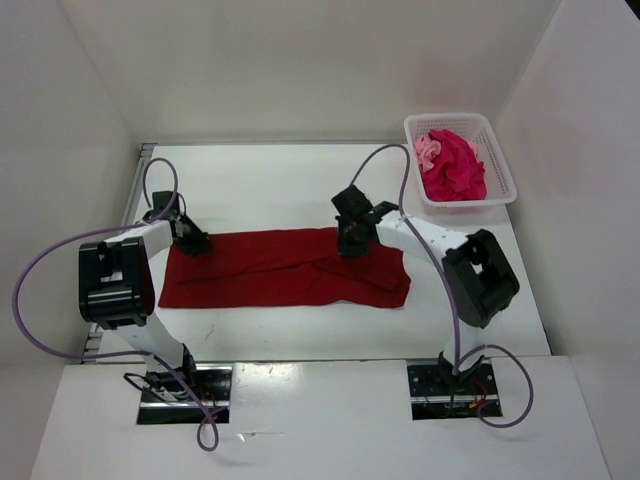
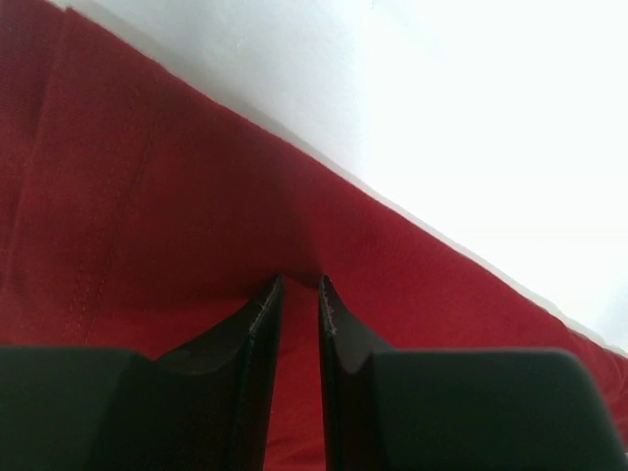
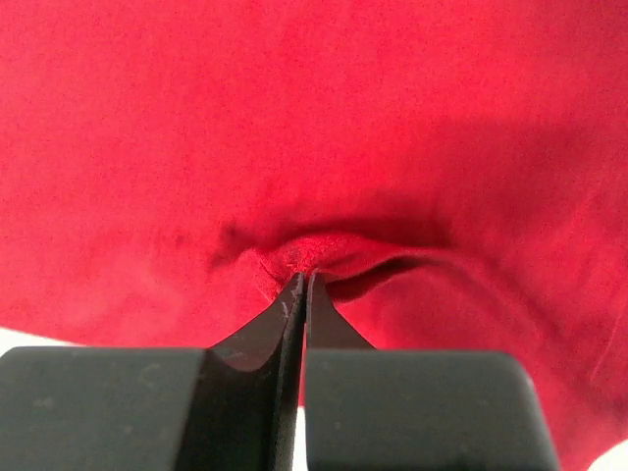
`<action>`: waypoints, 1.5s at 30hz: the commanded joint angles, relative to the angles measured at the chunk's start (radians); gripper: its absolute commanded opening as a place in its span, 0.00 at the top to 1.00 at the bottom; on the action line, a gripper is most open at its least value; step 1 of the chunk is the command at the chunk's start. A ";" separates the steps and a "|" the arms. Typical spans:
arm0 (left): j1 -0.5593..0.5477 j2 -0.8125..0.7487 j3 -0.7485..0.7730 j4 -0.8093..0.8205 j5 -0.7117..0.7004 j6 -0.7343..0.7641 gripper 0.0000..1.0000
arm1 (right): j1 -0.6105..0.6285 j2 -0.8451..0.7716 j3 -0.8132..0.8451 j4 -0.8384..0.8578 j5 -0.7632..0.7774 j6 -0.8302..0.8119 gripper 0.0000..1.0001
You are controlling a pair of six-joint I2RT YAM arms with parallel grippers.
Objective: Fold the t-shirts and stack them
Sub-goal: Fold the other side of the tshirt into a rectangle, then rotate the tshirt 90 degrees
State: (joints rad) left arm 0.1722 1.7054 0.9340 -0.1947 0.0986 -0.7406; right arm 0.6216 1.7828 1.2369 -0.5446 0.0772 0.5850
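A dark red t-shirt (image 1: 270, 275) lies spread flat across the middle of the white table. My left gripper (image 1: 193, 244) is down on its far left corner. In the left wrist view its jaws (image 2: 299, 280) stand narrowly apart with the red cloth (image 2: 147, 196) lying flat beneath them, beside the shirt's edge. My right gripper (image 1: 349, 247) sits on the shirt's far edge, right of the middle. In the right wrist view it (image 3: 304, 275) is shut on a raised pinch of the red cloth (image 3: 294, 118). A bright magenta t-shirt (image 1: 455, 170) and a light pink t-shirt (image 1: 427, 148) lie crumpled in the basket.
A white mesh basket (image 1: 446, 118) stands at the far right corner of the table. White walls enclose the table on three sides. Bare table (image 1: 280, 185) lies beyond the red shirt and shows past its edge in the left wrist view (image 2: 442, 118).
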 commanded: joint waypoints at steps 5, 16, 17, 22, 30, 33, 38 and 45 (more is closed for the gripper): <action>0.001 0.008 0.020 0.021 0.033 -0.008 0.72 | 0.099 -0.169 -0.175 -0.043 -0.166 0.163 0.98; 0.001 -0.101 0.020 0.012 0.043 -0.017 0.72 | 0.133 -0.313 -0.146 -0.066 -0.272 0.230 0.76; 0.001 -0.119 0.020 0.012 0.043 -0.017 0.72 | 0.103 -0.325 -0.146 -0.075 -0.263 0.216 0.74; -0.091 -0.196 0.011 -0.011 0.021 -0.006 0.72 | -0.074 -0.321 -0.227 0.015 -0.190 0.179 0.80; -0.154 -0.121 -0.012 0.009 0.035 -0.031 0.71 | -0.097 -0.229 -0.289 0.095 -0.183 0.190 0.99; -0.105 -0.086 -0.012 0.009 0.085 -0.020 0.71 | -0.040 -0.263 -0.388 0.138 -0.229 0.248 0.99; -0.031 -0.055 -0.050 0.009 0.128 0.001 0.71 | 0.055 -0.263 -0.476 0.176 -0.263 0.317 0.99; 0.050 -0.079 -0.057 -0.026 0.162 0.023 0.71 | 0.028 -0.333 -0.400 0.075 -0.195 0.265 0.83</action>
State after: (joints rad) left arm 0.2150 1.6543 0.8700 -0.2169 0.2176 -0.7544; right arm 0.6834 1.5127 0.7673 -0.4454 -0.1741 0.8745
